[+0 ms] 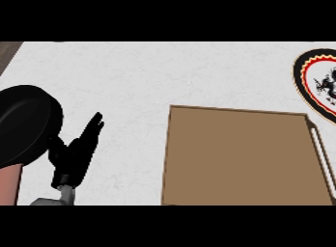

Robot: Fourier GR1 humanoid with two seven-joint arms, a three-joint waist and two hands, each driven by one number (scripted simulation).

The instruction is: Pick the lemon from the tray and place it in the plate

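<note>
A brown flat tray (pixel 242 159) lies on the counter at the lower right, with a pale handle bar (pixel 325 161) along its right side. No lemon shows on it or anywhere else. A round plate (pixel 326 87) with a black, red and yellow rim and a dark dragon figure in its white middle sits at the far right, partly cut by the view's edge. My left hand (pixel 75 154) stands at the lower left, fingers straight and pointing up, holding nothing. My right hand does not show.
A black frying pan (pixel 18 125) with a reddish handle (pixel 3 185) sits at the left edge, just beside my left hand. The white counter (pixel 163 77) ends at a dark wooden floor strip at the top left.
</note>
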